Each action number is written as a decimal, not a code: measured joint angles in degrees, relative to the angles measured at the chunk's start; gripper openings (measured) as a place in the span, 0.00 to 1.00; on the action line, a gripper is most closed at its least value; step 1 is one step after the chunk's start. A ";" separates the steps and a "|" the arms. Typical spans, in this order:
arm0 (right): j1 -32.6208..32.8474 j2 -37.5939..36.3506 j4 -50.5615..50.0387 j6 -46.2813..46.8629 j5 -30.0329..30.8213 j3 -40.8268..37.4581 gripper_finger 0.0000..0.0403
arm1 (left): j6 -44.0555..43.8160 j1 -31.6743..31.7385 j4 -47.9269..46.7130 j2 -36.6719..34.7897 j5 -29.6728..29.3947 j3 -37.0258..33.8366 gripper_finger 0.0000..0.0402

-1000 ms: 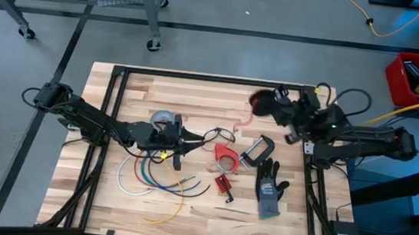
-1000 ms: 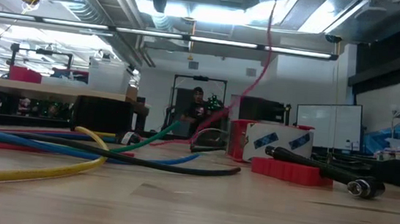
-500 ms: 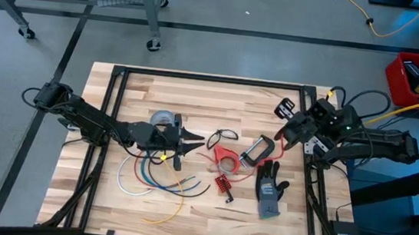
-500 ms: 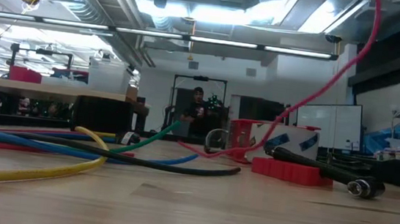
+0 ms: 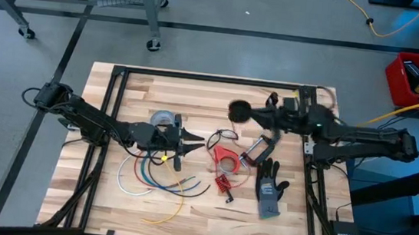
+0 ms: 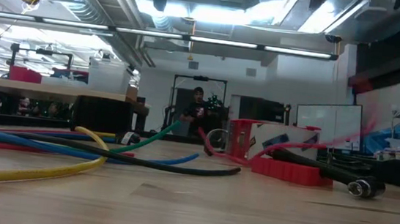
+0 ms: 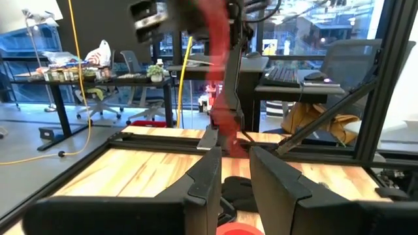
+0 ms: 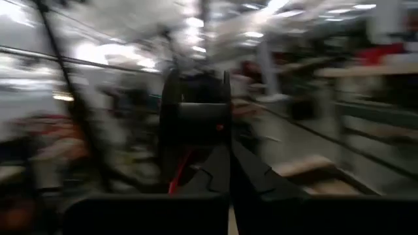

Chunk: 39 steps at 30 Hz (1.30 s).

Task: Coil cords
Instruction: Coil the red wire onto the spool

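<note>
The red cord [image 5: 219, 144] lies in loops at mid-table and rises toward my right gripper [image 5: 269, 119]. That gripper is shut, above the table's far right part, with a dark spool [image 8: 196, 111] at its tips; the spool is a blurred dark blob in the high view [image 5: 238, 111]. My left gripper [image 5: 192, 140] hovers well above mid-table, pointing right, its fingers [image 7: 210, 171] a narrow gap apart. The red cord [image 7: 222, 78] shows beyond that gap. White, blue, green and yellow cords [image 5: 151, 177] lie on the table by the left arm. My right gripper carries the dark spool just beyond its shut fingertips [image 8: 222, 171], clear of the table. The fingers hide the place of contact. A red strand [image 8: 179, 173] hangs from the spool beside the fingers. Whether my left gripper touches the red cord, I cannot tell.
A grey tape roll [image 5: 165, 117] lies behind the left gripper. A red and white roll [image 5: 226, 162], a black clamp [image 5: 257, 148], a grey and black glove [image 5: 268, 189] and a small red part [image 5: 222, 184] lie at centre right. Black frame rails [image 5: 198, 77] edge the table.
My right gripper has swung with the spool, first toward the table's near right, then back toward the left and far side. The red cord, which rose steeply from the table, now slants low toward the right. My left gripper has kept still.
</note>
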 joint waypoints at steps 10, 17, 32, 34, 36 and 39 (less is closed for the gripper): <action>0.00 12.85 9.03 -1.75 0.26 0.00 0.00 | -8.35 2.16 -4.70 0.04 -0.07 -0.04 0.18; 0.02 14.94 15.01 -1.77 -2.04 0.02 0.00 | -11.66 4.10 -6.60 0.04 -1.36 -0.04 0.18; 0.02 23.70 24.45 -3.26 -3.03 2.49 0.00 | -17.81 4.87 -1.39 6.44 0.04 0.00 0.18; 0.02 24.10 24.43 -3.29 -4.11 2.77 0.00 | -20.09 4.87 -2.09 6.49 0.02 0.00 0.18; 0.02 24.18 24.43 -3.28 -4.54 2.86 0.00 | -21.12 4.86 -2.14 6.49 0.04 0.02 0.18; 0.03 24.16 24.43 -3.28 -4.64 2.86 0.00 | -19.37 4.83 -2.15 6.49 0.02 0.02 0.18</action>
